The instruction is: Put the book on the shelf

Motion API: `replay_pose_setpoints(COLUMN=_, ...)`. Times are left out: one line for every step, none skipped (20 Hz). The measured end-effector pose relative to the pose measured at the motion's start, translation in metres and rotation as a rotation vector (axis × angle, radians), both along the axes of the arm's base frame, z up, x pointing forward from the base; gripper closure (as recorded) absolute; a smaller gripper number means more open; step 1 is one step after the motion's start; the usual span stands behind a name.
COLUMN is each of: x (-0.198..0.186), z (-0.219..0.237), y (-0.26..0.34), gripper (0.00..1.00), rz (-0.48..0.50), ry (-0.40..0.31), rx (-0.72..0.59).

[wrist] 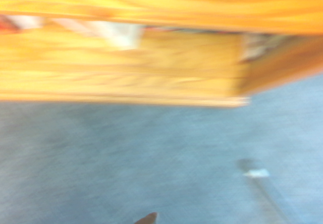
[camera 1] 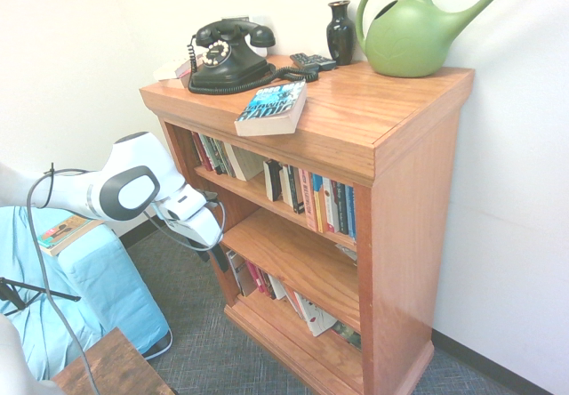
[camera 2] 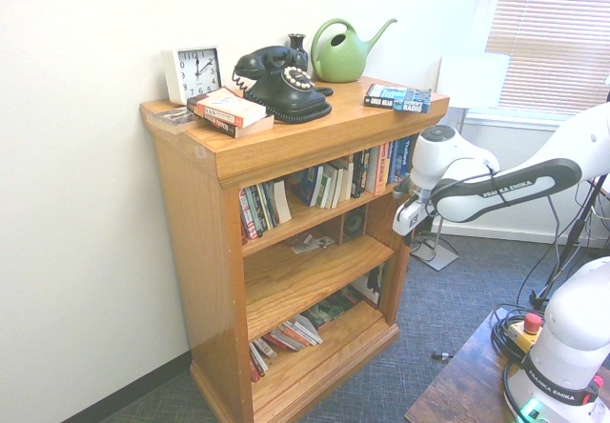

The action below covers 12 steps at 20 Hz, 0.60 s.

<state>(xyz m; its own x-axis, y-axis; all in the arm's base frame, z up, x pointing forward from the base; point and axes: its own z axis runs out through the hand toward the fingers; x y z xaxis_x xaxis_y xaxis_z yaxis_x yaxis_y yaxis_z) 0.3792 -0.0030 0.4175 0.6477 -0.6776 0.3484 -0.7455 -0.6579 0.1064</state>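
The book (camera 1: 273, 108), blue-teal and black with cream page edges, lies flat on the top board of the shelf (camera 1: 373, 119) near its front edge. In the second exterior view the book (camera 2: 396, 97) sits at the right end of the shelf (camera 2: 315, 135). My gripper (camera 1: 216, 254) hangs in front of the shelf's side post at middle-tier height, pointing down, open and empty, well below the book. The gripper (camera 2: 412, 237) also shows from the other side. The wrist view is blurred: the shelf's bottom board (wrist: 126, 77) over grey carpet.
On the shelf top stand a black telephone (camera 1: 229, 55), a dark vase (camera 1: 340, 30), a green watering can (camera 1: 413, 35), a white clock (camera 2: 193, 72) and stacked books (camera 2: 227, 111). A thin orange-and-teal book (camera 1: 62, 232) lies on a blue-covered surface. A small dark table (camera 1: 111, 368) stands nearby.
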Motion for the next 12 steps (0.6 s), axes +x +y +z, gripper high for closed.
replay_pose_setpoints(x=-0.009, z=0.013, y=-0.006, gripper=0.00, rz=0.000, ry=-0.015, rx=-0.047)
replay_pose_setpoints(x=-0.017, z=0.027, y=-0.012, gripper=0.00, rz=-0.001, ry=-0.031, rx=-0.097)
replay_pose_setpoints(x=-0.026, z=0.044, y=-0.019, gripper=0.00, rz=-0.001, ry=-0.047, rx=-0.147)
replay_pose_setpoints(x=-0.035, z=0.060, y=-0.027, gripper=0.00, rz=0.002, ry=-0.066, rx=-0.198)
replay_pose_setpoints(x=-0.043, z=0.076, y=-0.034, gripper=0.00, rz=0.010, ry=-0.087, rx=-0.251)
replay_pose_setpoints(x=-0.049, z=0.092, y=-0.043, gripper=0.00, rz=0.020, ry=-0.107, rx=-0.308)
replay_pose_setpoints(x=-0.054, z=0.107, y=-0.054, gripper=0.00, rz=0.031, ry=-0.120, rx=-0.371)
replay_pose_setpoints(x=-0.056, z=0.121, y=-0.065, gripper=0.00, rz=0.042, ry=-0.131, rx=-0.433)
replay_pose_setpoints(x=-0.056, z=0.134, y=-0.076, gripper=0.00, rz=0.056, ry=-0.143, rx=-0.492)
replay_pose_setpoints(x=-0.055, z=0.145, y=-0.086, gripper=0.00, rz=0.073, ry=-0.155, rx=-0.553)
replay_pose_setpoints(x=-0.051, z=0.155, y=-0.094, gripper=0.00, rz=0.094, ry=-0.165, rx=-0.610)
replay_pose_setpoints(x=-0.046, z=0.164, y=-0.098, gripper=0.00, rz=0.121, ry=-0.172, rx=-0.666)
